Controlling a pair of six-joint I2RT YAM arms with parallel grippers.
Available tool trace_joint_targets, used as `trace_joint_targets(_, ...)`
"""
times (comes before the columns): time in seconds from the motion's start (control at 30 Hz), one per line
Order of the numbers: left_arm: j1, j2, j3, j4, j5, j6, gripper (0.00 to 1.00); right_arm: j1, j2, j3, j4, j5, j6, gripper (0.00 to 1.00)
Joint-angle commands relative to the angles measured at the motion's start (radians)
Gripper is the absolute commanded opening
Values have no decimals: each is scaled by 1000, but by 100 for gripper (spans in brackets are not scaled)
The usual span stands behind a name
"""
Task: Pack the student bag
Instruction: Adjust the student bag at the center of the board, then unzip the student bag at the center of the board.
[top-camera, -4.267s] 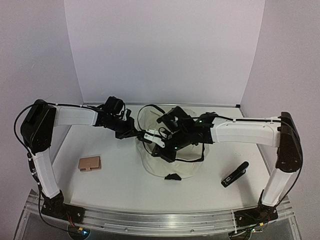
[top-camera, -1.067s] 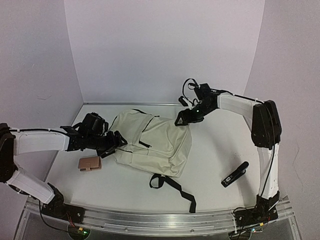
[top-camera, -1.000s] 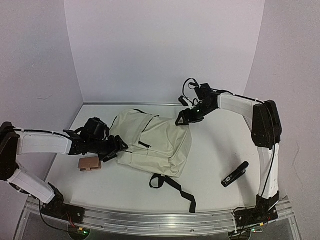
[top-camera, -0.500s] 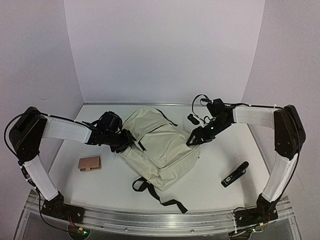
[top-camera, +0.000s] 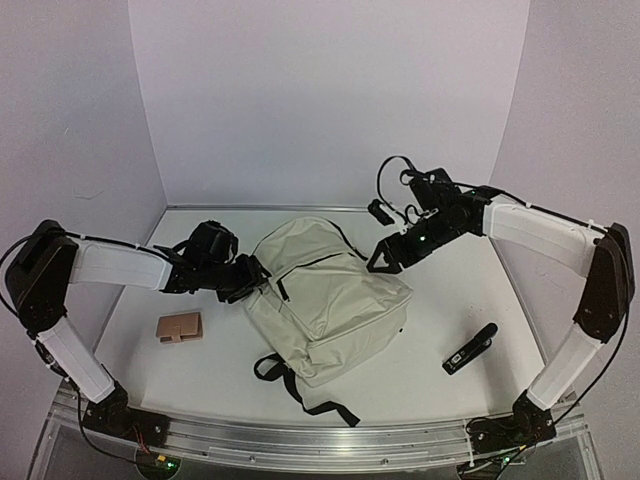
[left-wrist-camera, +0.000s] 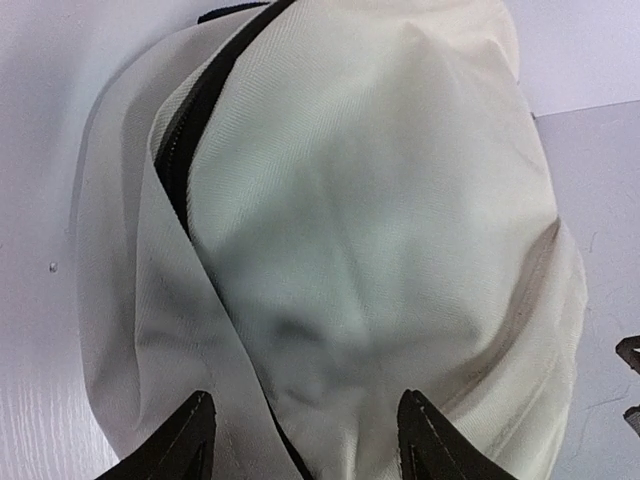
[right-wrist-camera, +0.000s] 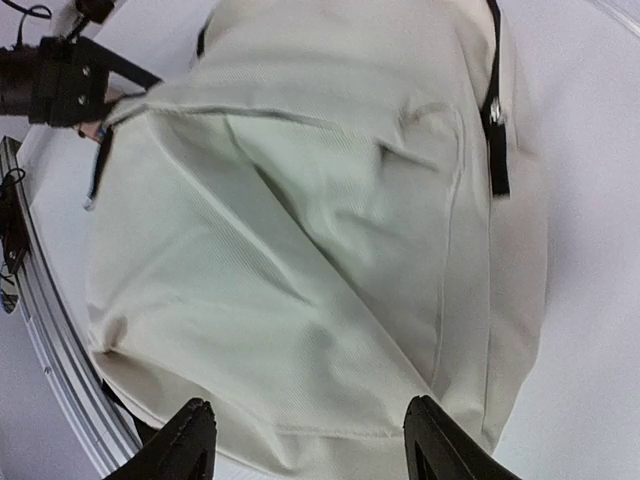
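Positioning step: the student bag (top-camera: 325, 300) lies flat on the surface (top-camera: 440, 300) between my two pincers. The left pincer (top-camera: 251, 282) is at its near-left edge and the right pincer (top-camera: 383, 260) at its far-right corner, both spread, with cream fabric just ahead of the tips and, as I judge it, pinching nothing. Packing proper has not begun — next I need the mouth open, so one pincer must take the black zipper tab (right-wrist-camera: 497, 115) ahead of the right tips while the other pins the fabric.
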Motion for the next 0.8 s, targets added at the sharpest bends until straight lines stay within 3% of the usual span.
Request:
trace_joint_targets(0.0,1,-124,-57,52,-39,-38,64,133,36,143,-38,188,13,63)
trace_joint_targets(0.4,-4,-140,-140,109,-18,-112,65,447,290,436,-97,380,5,55)
trace_joint_targets(0.77,-8,-145,-142,106,-23,-114,65,511,475,597,-104,534,26,48)
